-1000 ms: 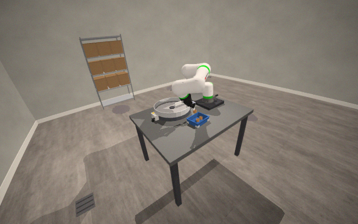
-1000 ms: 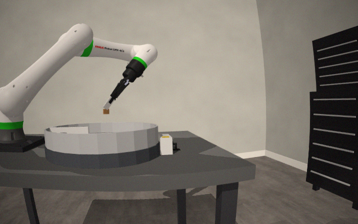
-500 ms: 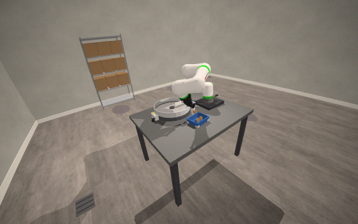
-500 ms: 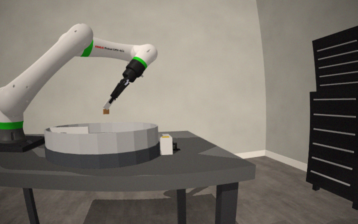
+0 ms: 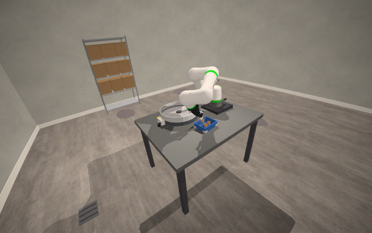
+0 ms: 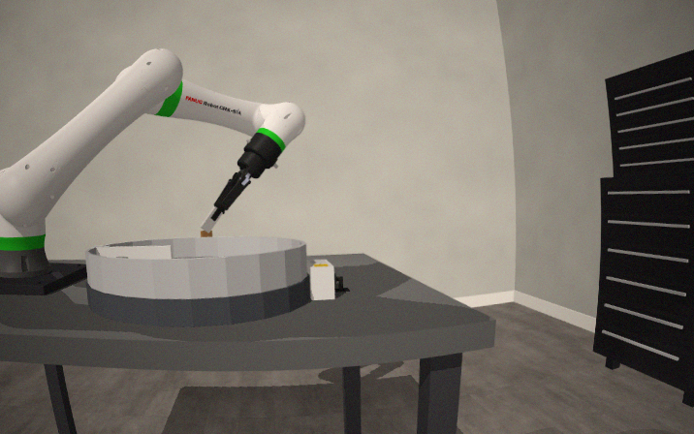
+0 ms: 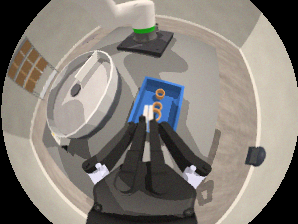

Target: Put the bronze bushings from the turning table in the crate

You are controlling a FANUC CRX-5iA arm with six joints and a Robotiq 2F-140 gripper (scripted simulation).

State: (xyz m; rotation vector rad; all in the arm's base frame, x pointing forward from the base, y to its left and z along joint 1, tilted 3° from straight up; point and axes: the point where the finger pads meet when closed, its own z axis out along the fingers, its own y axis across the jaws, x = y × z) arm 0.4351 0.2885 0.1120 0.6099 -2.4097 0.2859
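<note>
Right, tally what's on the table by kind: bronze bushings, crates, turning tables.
Bronze bushings: 3, one of them pinched at the tips of the gripper over the crate
Blue crate: 1
Turning table: 1
Total: 5
</note>
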